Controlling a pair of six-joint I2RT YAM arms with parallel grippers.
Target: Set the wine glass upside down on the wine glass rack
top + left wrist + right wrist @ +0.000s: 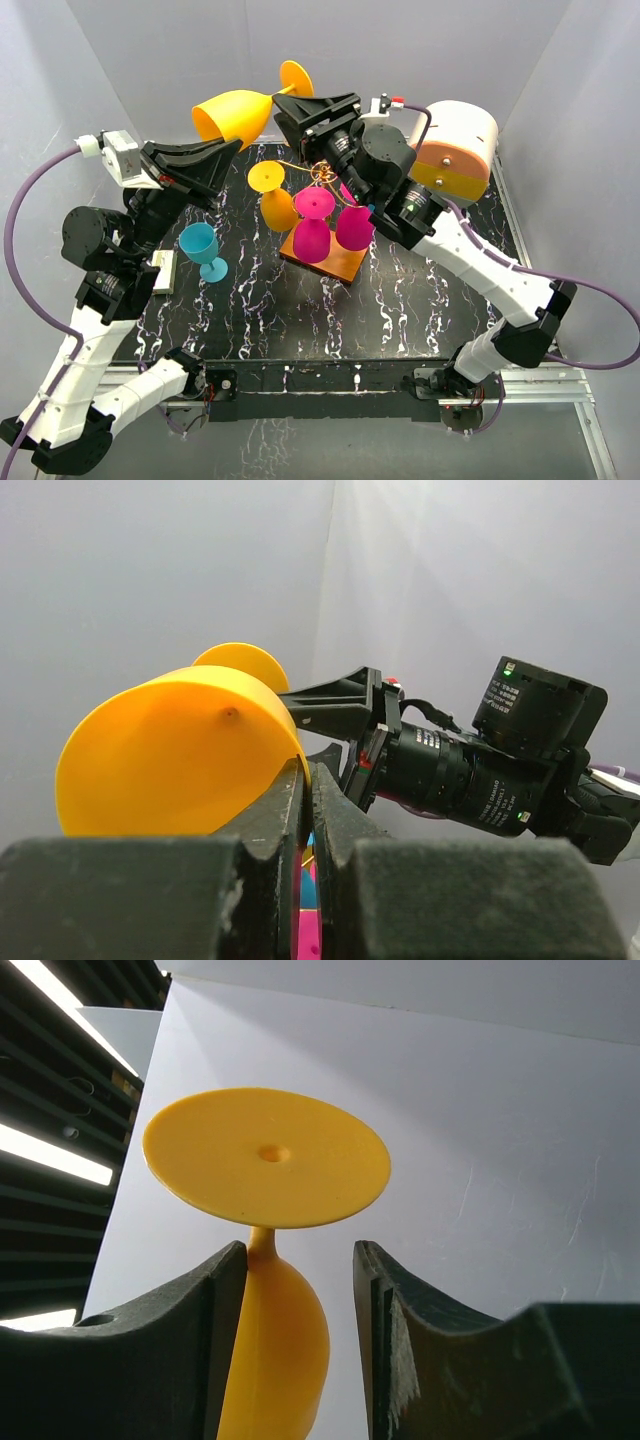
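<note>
The wine glass rack (340, 264) on the tabletop (420, 300) carries three inverted glasses (312, 235). The yellow wine glass (240, 112) lies sideways in the air above the far side, mouth left and foot right. The left fingers (270, 820) pinch its bowl wall, and the right fingers (190, 1310) are spread astride its stem.

Gripper: right gripper (300, 1260), jaws apart, dark fingers fill the lower frame.
Glass: yellow wine glass (265, 1155) betw. the fingers, round foot disc just past the tips, underside facing the cam.
Bowl: runs back along the frame-left finger (150, 1360), looks to touch it.
Gap: open space betw. bowl & the other finger (450, 1360).
Behind: white wall (480, 1110); bright light strips (50, 1155) beyond the frame-left finger.
</note>
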